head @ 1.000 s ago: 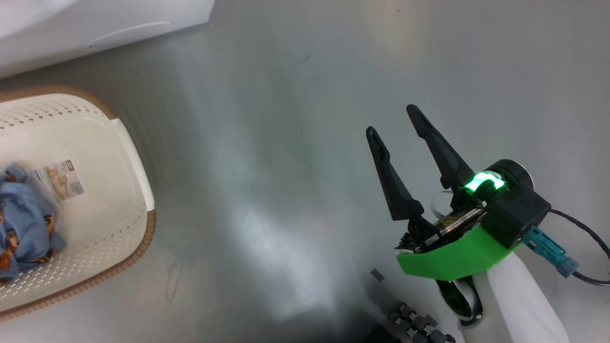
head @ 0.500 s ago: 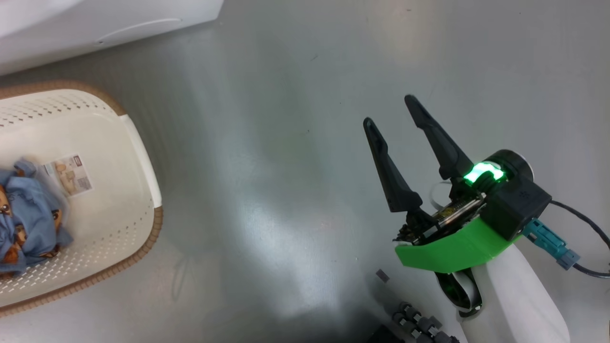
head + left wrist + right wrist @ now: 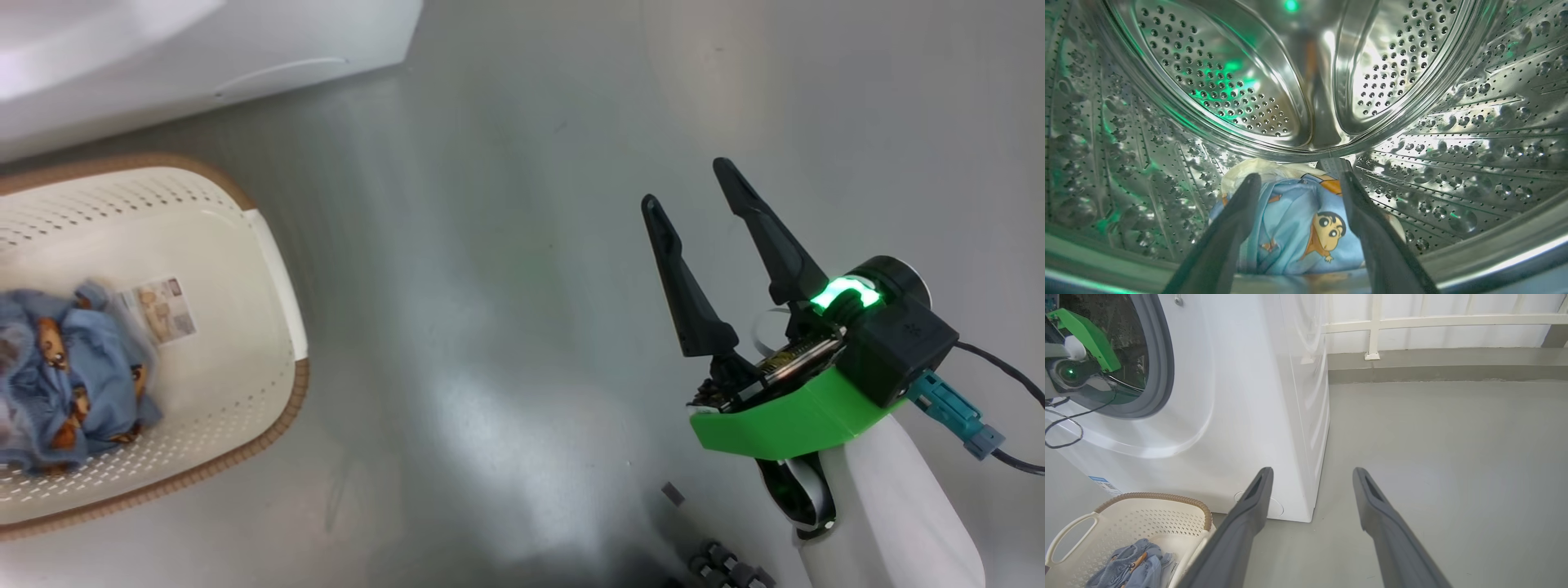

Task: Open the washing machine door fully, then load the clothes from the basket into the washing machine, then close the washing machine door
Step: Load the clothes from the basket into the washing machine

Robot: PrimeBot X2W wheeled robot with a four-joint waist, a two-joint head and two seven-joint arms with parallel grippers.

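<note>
Well, starting at the near left, the basket [image 3: 282,286] sits on the floor just in front of the washing machine [image 3: 204,49], close enough that an arm can swing from one to the other without the robot rolling. A heap of the clothes [image 3: 73,384], blue with an orange-brown print, lies bunched at the basket's left end, so by my reckoning loading is only partly done.

Farther back, the left arm reaches through the machine's opening, its green wrist bracket [image 3: 1084,332] poking out past the grey gasket. Inside the steel drum [image 3: 1453,143], the left gripper [image 3: 1299,171] has its jaws spread wide and grips nothing. A blue cartoon-print garment [image 3: 1294,228] with a cream piece behind it lies on the drum floor under the fingers. It looks set well inside, which should keep it clear of the door seal.

Over on the right, the right gripper [image 3: 687,181] hangs above bare grey floor [image 3: 490,245], well apart from basket and machine, jaws wide and empty. I'd guess it is parked out of the working arm's way.
</note>
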